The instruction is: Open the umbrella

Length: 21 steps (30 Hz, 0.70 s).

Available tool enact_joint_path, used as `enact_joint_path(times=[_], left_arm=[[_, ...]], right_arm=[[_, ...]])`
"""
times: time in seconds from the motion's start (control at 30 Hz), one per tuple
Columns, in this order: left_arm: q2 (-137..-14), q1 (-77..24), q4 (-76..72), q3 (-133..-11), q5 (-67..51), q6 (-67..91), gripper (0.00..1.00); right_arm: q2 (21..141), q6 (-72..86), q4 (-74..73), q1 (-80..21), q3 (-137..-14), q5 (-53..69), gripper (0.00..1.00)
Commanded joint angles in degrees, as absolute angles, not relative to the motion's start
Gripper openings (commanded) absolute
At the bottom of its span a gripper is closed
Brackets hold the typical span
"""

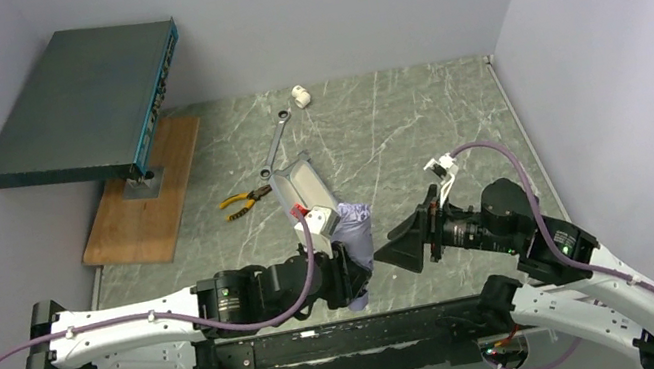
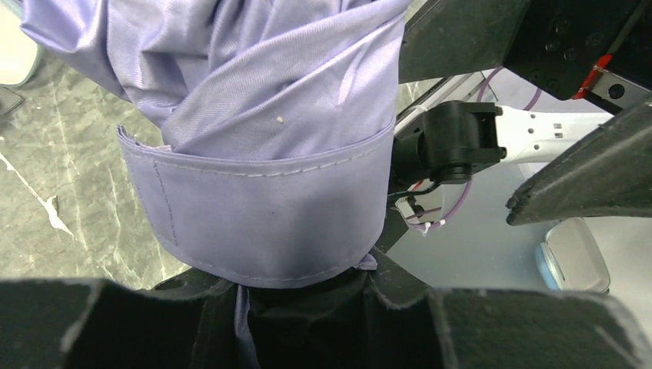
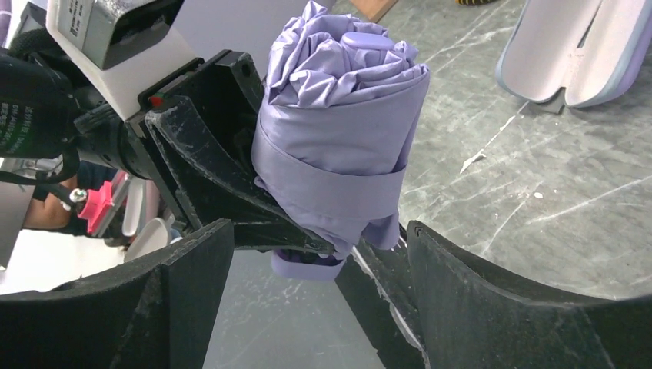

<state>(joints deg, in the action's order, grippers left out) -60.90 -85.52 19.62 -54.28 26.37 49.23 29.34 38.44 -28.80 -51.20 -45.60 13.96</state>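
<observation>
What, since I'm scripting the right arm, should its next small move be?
Probably ease the open right gripper onto the lilac fabric strap and pinch its end to peel it: the strap is fastened around the folded lilac fabric umbrella, which the left gripper grips.

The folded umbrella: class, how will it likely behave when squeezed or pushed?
The umbrella probably squashes softly: its fabric is loosely bunched. The strap likely keeps it compact. Glossy fabric may slip in the left gripper.
</observation>
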Motion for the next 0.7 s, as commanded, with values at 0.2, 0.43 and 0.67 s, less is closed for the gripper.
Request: enact_joint_path(times=[0.2,0.43,0.67], left_arm=[[-60.7,-85.4,12.0,-55.9,28.3,49.1,0.00],[-60.8,-85.4,10.5,-55.0,27.3,48.7,0.00],[-58.5,-85.5,9.6,-53.6,26.4,48.8,0.00]], right_arm=[[34.0,39.7,-24.2,-53.0,-47.1,10.0,0.80],[36.4,39.5,-20.0,-55.5,-45.4,8.0,0.67],[35.0,38.0,-23.6,-55.6,-44.9,0.9,0.26]])
